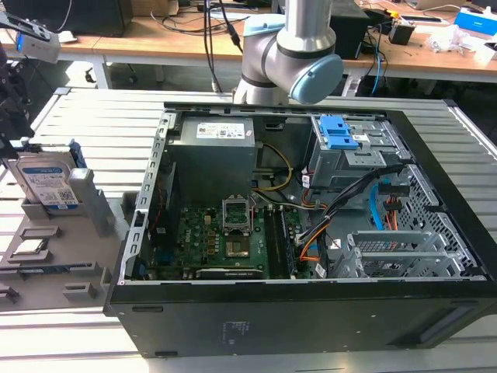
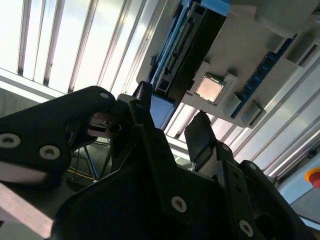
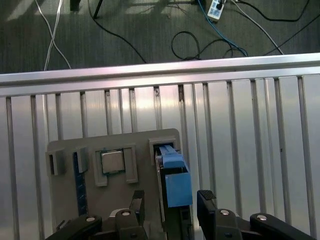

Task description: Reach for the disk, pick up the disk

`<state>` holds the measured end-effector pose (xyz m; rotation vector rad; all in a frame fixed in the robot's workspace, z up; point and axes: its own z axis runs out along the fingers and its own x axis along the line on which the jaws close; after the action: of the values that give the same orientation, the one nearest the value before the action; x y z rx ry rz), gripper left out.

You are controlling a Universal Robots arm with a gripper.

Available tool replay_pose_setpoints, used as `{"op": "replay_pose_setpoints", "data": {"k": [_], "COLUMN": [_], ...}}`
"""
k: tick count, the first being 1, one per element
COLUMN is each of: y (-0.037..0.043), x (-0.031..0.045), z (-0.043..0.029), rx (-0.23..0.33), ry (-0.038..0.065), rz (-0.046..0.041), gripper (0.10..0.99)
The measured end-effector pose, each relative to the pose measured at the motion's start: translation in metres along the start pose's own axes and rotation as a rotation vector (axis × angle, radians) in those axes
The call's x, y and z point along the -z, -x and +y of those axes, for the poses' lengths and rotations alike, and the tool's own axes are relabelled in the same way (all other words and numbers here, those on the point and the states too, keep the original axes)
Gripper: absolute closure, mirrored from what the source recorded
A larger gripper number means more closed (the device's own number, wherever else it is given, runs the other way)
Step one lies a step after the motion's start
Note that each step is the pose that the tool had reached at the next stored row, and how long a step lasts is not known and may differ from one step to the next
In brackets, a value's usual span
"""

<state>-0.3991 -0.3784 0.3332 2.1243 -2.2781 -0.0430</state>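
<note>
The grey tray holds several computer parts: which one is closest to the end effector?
The disk, standing on edge in its blue frame, in line with the open end effector's gap. The square chip lies flat, off to the side.

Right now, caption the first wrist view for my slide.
Open gripper aligned above the disk standing in its grey holder.

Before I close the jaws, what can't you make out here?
First wrist view: the disk is edge-on, label unseen; the gripper hides part of it.
Both wrist views: whether the jaws touch the disk cannot be told.
Exterior view: the tray hides the disk's lower edge.
</note>
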Motion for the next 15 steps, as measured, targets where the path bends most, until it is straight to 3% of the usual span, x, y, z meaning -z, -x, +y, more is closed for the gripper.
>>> {"op": "replay_pose_setpoints", "data": {"k": [5, 15], "y": [0.0015, 0.0016], "x": [-0.0090, -0.0185], "z": [0.0001, -0.0002], "rx": [0.001, 0.001], "ry": [0.000, 0.000], "rz": [0.0000, 0.0000], "gripper": [0.545, 0.545]}}
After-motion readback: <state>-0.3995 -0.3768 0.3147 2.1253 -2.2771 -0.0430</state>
